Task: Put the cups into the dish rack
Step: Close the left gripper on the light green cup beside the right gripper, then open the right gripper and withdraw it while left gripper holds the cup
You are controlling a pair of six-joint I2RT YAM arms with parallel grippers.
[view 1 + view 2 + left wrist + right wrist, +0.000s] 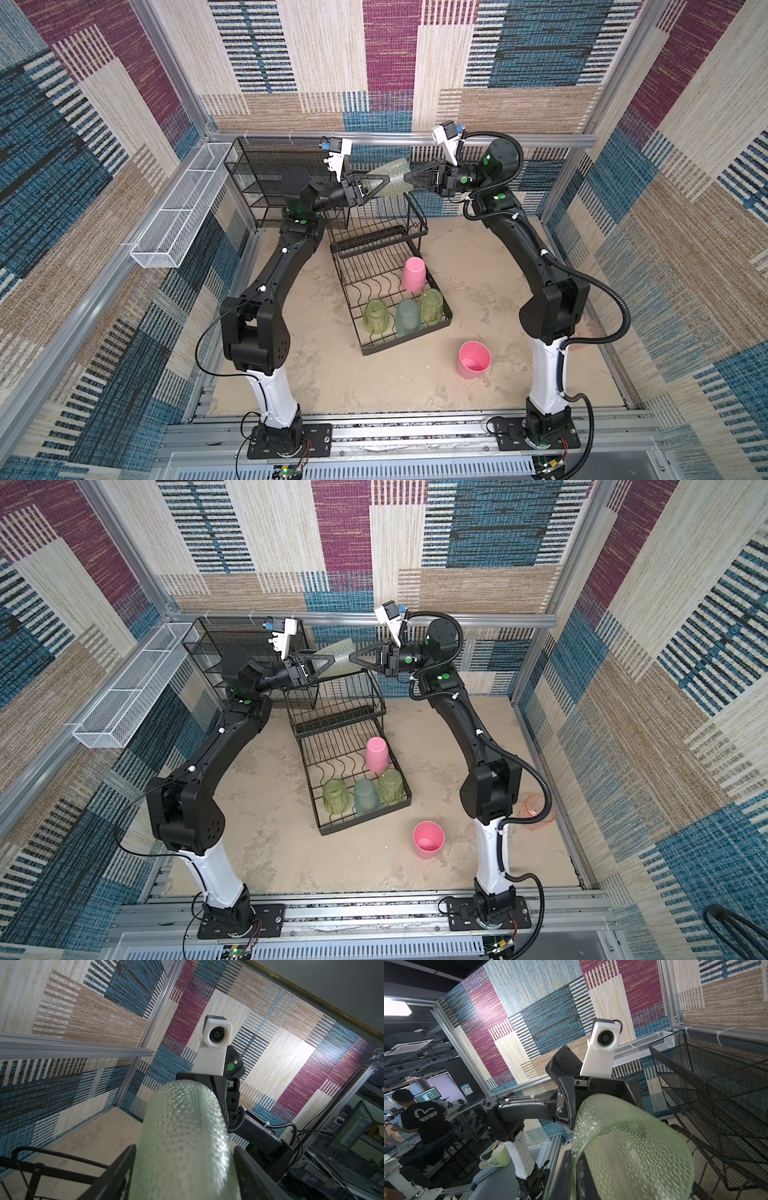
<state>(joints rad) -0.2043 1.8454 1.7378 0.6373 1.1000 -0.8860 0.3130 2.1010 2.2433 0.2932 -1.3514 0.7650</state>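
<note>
My left gripper (384, 183) stands spread around the narrow closed end of a yellow-green cup (395, 172), with a sliver of gap showing on one side. The cup lies sideways in the air above the dish rack (405, 338). My right gripper (407, 179) pinches its open rim.

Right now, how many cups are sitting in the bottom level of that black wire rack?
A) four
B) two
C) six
A: a pink cup, a teal cup, the left yellow-green cup and the right yellow-green cup stand in the dish rack, on its lower tier.
</note>
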